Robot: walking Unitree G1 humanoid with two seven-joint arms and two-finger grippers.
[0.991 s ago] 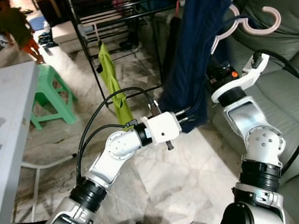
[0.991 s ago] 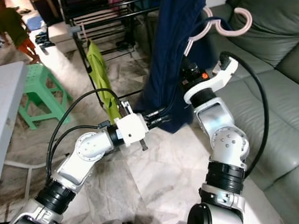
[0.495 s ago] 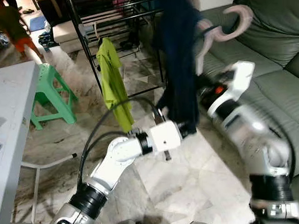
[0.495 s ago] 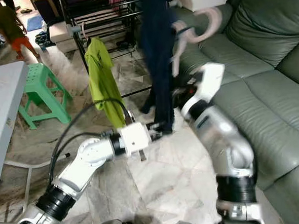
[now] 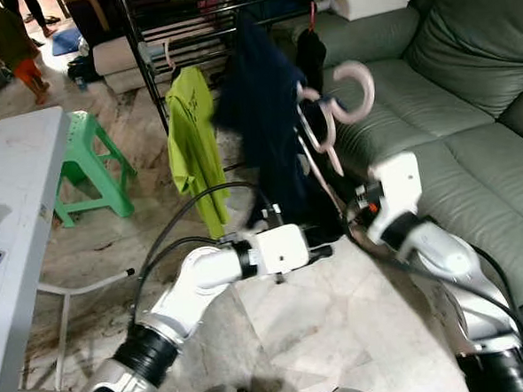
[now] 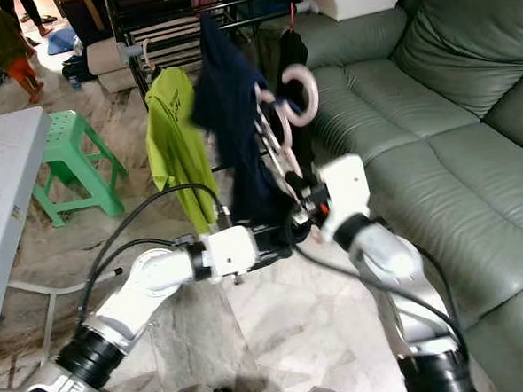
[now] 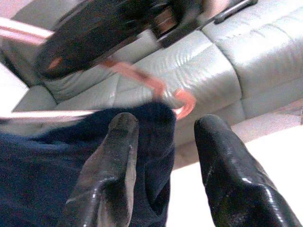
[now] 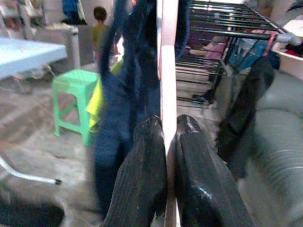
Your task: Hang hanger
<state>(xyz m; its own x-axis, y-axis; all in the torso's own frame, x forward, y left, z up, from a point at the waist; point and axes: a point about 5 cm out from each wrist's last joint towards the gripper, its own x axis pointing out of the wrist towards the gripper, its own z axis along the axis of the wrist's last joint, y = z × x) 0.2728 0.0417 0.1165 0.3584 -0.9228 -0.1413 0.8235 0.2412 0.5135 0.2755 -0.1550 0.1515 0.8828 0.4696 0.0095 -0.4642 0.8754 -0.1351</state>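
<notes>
A pink plastic hanger (image 5: pixel 347 91) carries a navy garment (image 5: pixel 262 129) in front of the black drying rack (image 5: pixel 173 24). My right gripper (image 8: pixel 168 125) is shut on the hanger's pink bar (image 8: pixel 168 71), beside the garment, and holds the hanger tilted with its hook up. My left gripper (image 7: pixel 165 125) is at the garment's lower edge. Its fingers (image 7: pixel 113 156) stand apart, and the navy cloth (image 7: pixel 57 175) lies against one of them and partly in the gap. In the head views, the left gripper (image 5: pixel 322 246) is just left of the right wrist (image 5: pixel 394 192).
A lime-green shirt (image 5: pixel 191 138) and a dark garment (image 5: pixel 311 55) hang on the rack. A grey-green sofa (image 5: pixel 471 130) fills the right side. A green stool (image 5: pixel 86 162) and a white table (image 5: pixel 13 202) are on the left. A person (image 5: pixel 8 38) stands far back left.
My right arm has dropped and swung the hanger and navy garment left toward the rack, so the hanger now tilts. The left gripper stayed at the cloth's lower edge.
</notes>
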